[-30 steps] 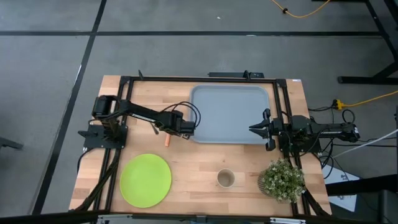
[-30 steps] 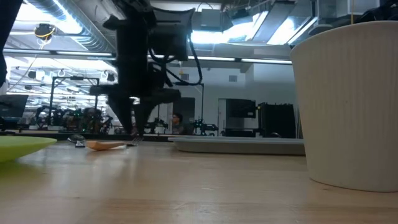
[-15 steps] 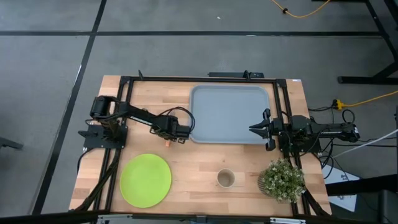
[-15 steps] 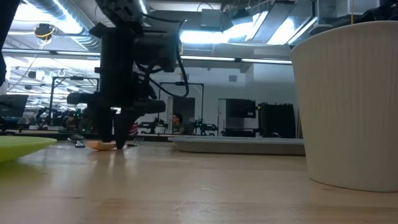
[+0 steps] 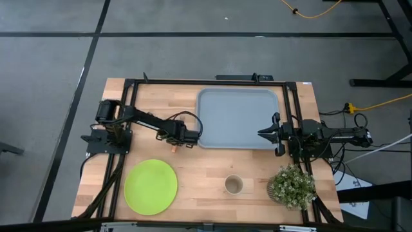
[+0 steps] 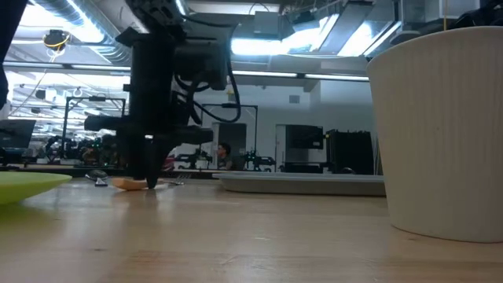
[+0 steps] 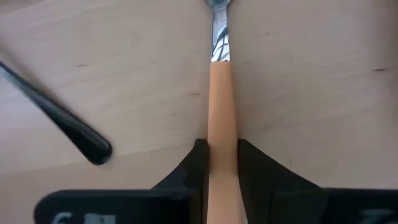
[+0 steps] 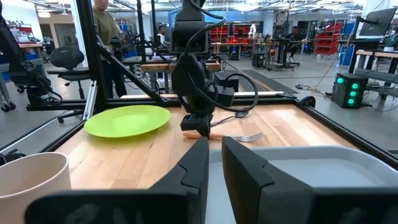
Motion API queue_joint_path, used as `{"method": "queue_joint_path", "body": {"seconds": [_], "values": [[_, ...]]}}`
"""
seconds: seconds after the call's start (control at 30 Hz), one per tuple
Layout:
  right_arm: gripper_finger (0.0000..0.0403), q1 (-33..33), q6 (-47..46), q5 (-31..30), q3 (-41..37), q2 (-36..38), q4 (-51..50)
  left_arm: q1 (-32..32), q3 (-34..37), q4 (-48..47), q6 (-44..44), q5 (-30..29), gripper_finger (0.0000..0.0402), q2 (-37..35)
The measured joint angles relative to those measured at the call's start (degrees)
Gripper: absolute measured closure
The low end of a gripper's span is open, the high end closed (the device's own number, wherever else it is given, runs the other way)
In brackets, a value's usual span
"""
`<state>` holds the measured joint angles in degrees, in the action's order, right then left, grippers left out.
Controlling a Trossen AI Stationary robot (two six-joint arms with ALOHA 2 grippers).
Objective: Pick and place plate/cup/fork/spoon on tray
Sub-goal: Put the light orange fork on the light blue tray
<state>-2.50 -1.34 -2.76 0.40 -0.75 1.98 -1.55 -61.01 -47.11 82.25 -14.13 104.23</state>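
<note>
From above, the left gripper (image 5: 182, 140) covers most of the fork (image 5: 173, 147); only a short orange stub shows past it on the bare wood just left of the tray (image 5: 237, 118). The spoon cannot be made out in this view. The left arm reaches low across the table toward the tray's left edge. Compared with a second ago it has pulled back from the tray rim and come down over the fork. The right gripper (image 5: 265, 133) waits over the tray's right edge, unmoved. The plate (image 5: 150, 186) and the cup (image 5: 234, 185) lie near the front, with a potted plant (image 5: 292, 185) at the right.

At table height, the left gripper's tip meets the wood at the fork, whose orange handle is half hidden behind it. The cup fills the right side, cut off by the edge.

In the left wrist view, both fingers (image 7: 193, 168) press the sides of the fork's orange handle, closed on it. The tines are cut off. The spoon (image 7: 59, 117) lies just beside, apart from it.

In the right wrist view, its own fingers (image 8: 202, 163) stand slightly parted, holding nothing.
</note>
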Motion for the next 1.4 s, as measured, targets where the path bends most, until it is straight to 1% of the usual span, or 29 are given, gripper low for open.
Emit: {"method": "queue_joint_path", "body": {"seconds": [0.07, 0.23, 0.33, 0.4, 0.47, 0.53, 0.83, 1.0, 1.2, 1.3, 1.4], "values": [[0.0351, 0.00, 0.03, 0.00, 0.00, 0.00, 0.01, 0.21, -2.69, -2.48, 0.25, -2.37, 0.0351, 0.20], [0.0351, 0.01, 0.06, 0.00, -0.01, 0.00, 0.02, 0.38, -10.45, -2.73, -0.15, -9.93, 0.0351, -0.07], [0.0351, 0.02, 0.06, 0.00, -0.01, 0.00, 0.00, 1.30, -14.16, 2.16, -2.53, -14.19, 0.0351, -0.13], [0.0351, 0.02, -0.07, 0.00, 0.00, 0.00, 0.02, 2.39, -15.02, 6.98, -5.34, -15.02, 0.0351, -0.15], [0.0351, 0.02, -0.42, 0.00, 0.00, 0.00, 0.00, 3.62, -15.10, 13.14, -8.99, -14.96, 0.0351, 0.19], [0.0351, 0.02, -1.59, -0.02, 0.00, 0.00, 0.00, 4.90, -15.28, 16.50, -11.25, -14.59, 0.0351, 1.39], [0.0351, 0.02, -2.93, 0.00, 0.00, 0.00, 0.01, 9.95, -15.15, 18.39, -12.37, -6.77, 0.0351, 9.18], [0.0351, 0.02, -2.92, 0.00, 0.00, 0.00, 0.00, 11.12, -15.15, 20.80, -12.28, -3.74, 0.0351, 11.16], [0.0351, 0.02, -2.93, 0.00, 0.00, 0.00, 0.01, 11.03, -15.19, 24.24, -12.36, -3.26, 0.0312, 11.63], [0.0351, 0.02, -2.93, 0.17, 0.00, 0.00, 0.00, 11.03, -15.20, 24.08, -12.36, -3.28, 0.0309, 11.63], [0.0351, 0.02, -2.91, 1.68, 0.00, 0.00, -0.20, 11.07, -15.20, 24.08, -12.36, -3.30, 0.0309, 11.60]]}}
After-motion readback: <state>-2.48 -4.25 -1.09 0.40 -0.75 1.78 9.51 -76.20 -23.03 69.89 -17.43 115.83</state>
